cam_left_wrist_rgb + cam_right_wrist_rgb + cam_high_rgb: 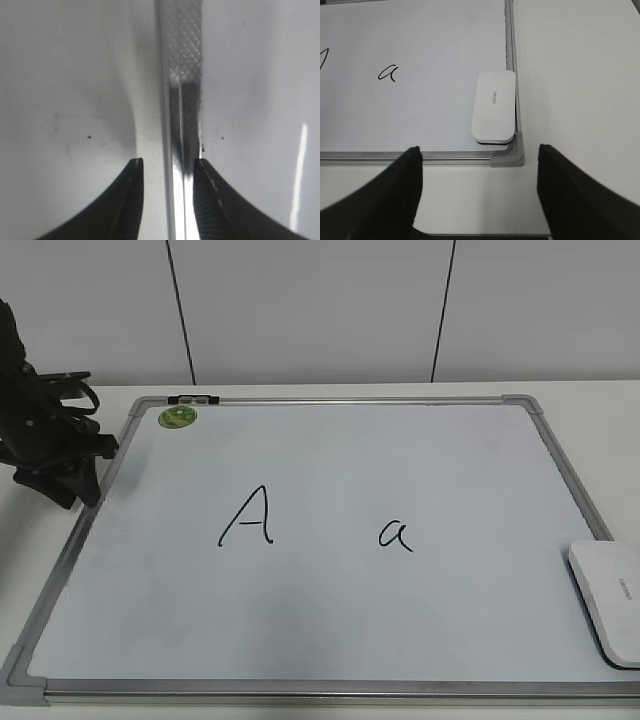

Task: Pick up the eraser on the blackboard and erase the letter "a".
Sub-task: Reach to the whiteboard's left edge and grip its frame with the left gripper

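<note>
The blackboard (330,440) is a white board with a silver frame, lying flat on the table. The letter "a" (396,534) is written in black right of its middle. It also shows in the right wrist view (387,73). The eraser (610,600) is a white rounded block lying in the board's near right corner (493,105). My right gripper (479,149) is open wide and empty, over the table just in front of that corner, short of the eraser. It is out of the exterior view. My left gripper (75,490) is open (168,162) over the board's left frame edge.
A larger capital "A" (247,517) is written left of the small "a". A green round magnet (178,418) sits near the board's far left corner. The board's frame (420,156) and grey corner piece (512,156) lie between my right gripper and the eraser.
</note>
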